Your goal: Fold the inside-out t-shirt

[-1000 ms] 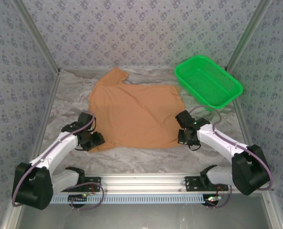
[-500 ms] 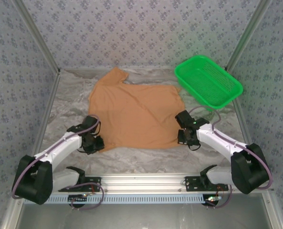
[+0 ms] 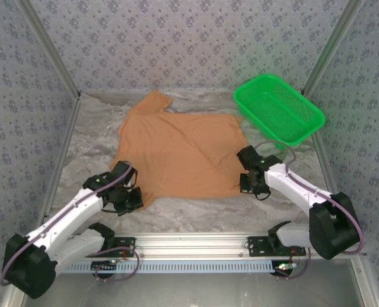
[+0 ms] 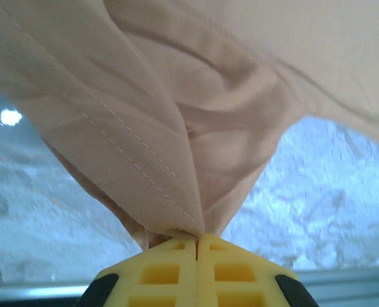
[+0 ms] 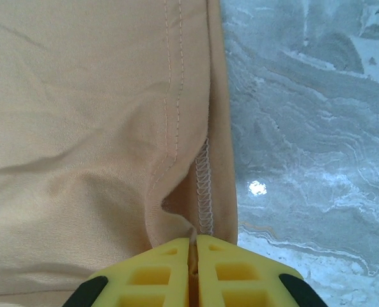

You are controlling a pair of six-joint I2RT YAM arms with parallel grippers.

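Left gripper [image 4: 197, 240] jaws pressed together, pinching the near-left sleeve of the inside-out t-shirt [image 3: 183, 150]. In the left wrist view the cloth bunches into folds right at the fingertips and fans away from them, with the table [image 3: 195, 208] visible past it. Right gripper [image 5: 193, 242] also clamped, on the near-right corner at the exposed side seam; cloth there looks puckered. Shirt is spread mid-table between both grippers, one sleeve toward the far left. Green basket [image 3: 277, 109] at far right, just beside the shirt's far-right corner.
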